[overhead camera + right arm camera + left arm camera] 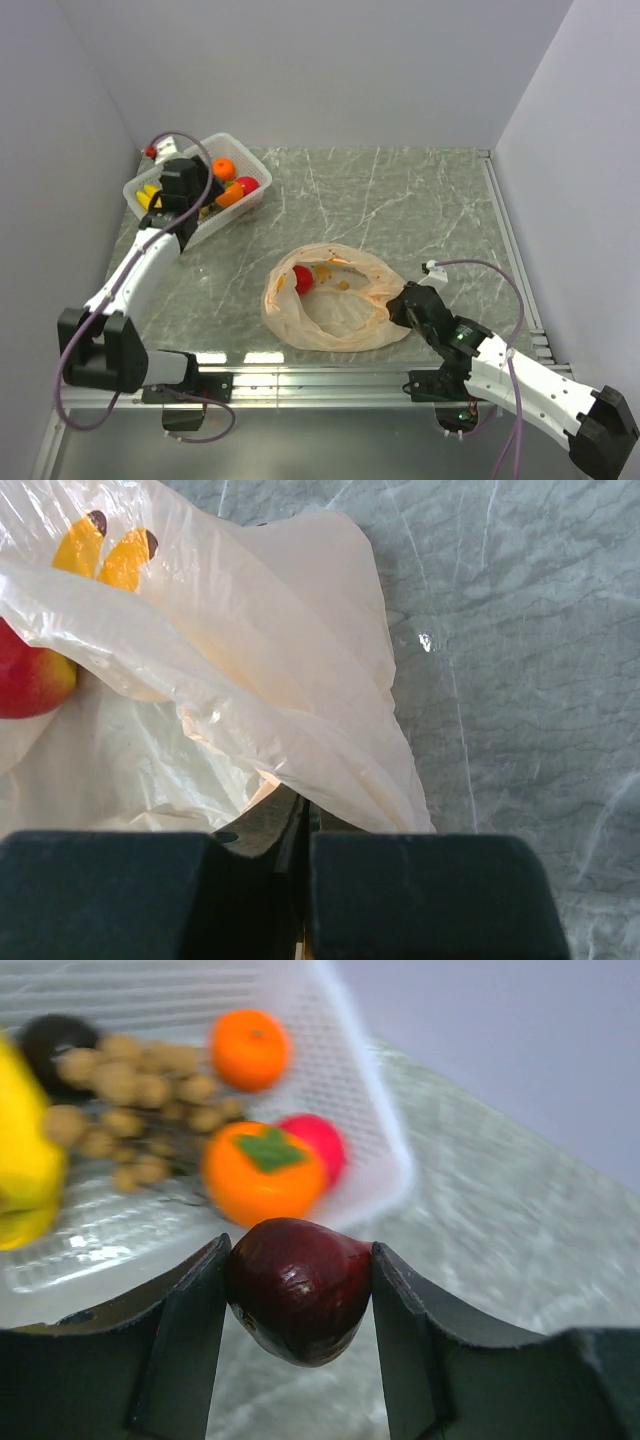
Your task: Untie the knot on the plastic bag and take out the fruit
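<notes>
Marble tabletop bears the peach plastic bag, open near its middle with a red apple inside, and a white mesh basket far left. On the bag's right edge the right gripper is pinched tight; the left gripper clamps a dark red-brown round fruit near the basket.

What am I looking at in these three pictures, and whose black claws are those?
Two robot arms are bolted to a marbled table. One picture looks down from above; the other two come from cameras on each wrist, so the black claws are the arms' own fingers. The left gripper pinches a dark red fruit by a white basket holding fruit. The right gripper is shut on the edge of a peach plastic bag, which lies open with a red apple inside.
</notes>
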Motion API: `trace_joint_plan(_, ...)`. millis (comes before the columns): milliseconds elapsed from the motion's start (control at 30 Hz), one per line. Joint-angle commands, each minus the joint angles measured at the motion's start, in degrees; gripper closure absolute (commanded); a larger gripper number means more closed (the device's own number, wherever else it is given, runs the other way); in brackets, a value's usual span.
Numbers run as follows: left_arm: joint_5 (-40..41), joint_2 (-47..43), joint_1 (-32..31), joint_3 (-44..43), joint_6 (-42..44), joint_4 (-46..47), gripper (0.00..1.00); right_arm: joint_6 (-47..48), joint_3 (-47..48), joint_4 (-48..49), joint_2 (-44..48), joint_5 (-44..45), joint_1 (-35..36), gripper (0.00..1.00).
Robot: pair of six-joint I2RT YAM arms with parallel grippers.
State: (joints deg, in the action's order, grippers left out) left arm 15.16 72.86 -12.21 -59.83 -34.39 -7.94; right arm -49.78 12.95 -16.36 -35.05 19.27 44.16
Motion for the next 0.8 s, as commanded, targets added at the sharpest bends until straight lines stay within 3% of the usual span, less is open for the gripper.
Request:
trace_joint_plan(0,-0.4,4.7,8.1,-3.6,-2.2,1.3,0.87,2.3,2.8,0.5,-0.3,1.7,0.7,1.0)
trace_joint_plan(100,-1.2,9.5,12.1,-6.4,-2.9,2.5,0.82,3.5,3.2,0.6,-0.3,1.7,0.7,1.0)
trace_joint_plan(167,-2.0,11.8,15.0,-8.2,-3.0,1.3,0.72,3.9,3.3,0.7,-0.1,1.1,0.7,1.0)
trace_joint_plan(200,-2.2,13.1,15.4,-9.0,-3.0,1.4,0.64,4.2,3.3,0.7,0.2,0.9,0.8,1.0)
trace_joint_plan(233,-2.7,13.3,15.6,-9.1,-2.7,1.7,0.39,4.6,3.5,0.8,0.2,0.5,0.8,1.0)
trace_joint_plan(267,-2.8,13.2,15.6,-9.2,-1.9,2.1,0.28,4.9,3.6,0.8,0.3,0.2,0.7,1.0)
trace_joint_plan(333,-2.5,12.5,15.7,-9.4,-1.6,1.9,0.06,5.7,3.8,0.6,0.5,0.2,0.7,1.0)
trace_joint_plan(367,-2.5,11.8,15.6,-9.4,-1.3,1.7,0.02,6.0,3.9,0.5,0.5,0.4,0.7,1.0)
trace_joint_plan(500,-3.3,8.6,15.6,-8.1,-1.0,0.5,0.01,7.2,4.2,0.9,-0.3,0.8,0.7,1.0)
trace_joint_plan(633,-5.3,3.1,12.7,-6.0,1.3,-1.6,0.07,7.9,3.9,1.7,-0.3,0.7,0.8,1.0)
trace_joint_plan(767,-3.2,-2.8,-3.7,-5.9,3.9,-7.3,0.1,8.2,3.7,1.9,-0.4,1.1,0.9,1.0)
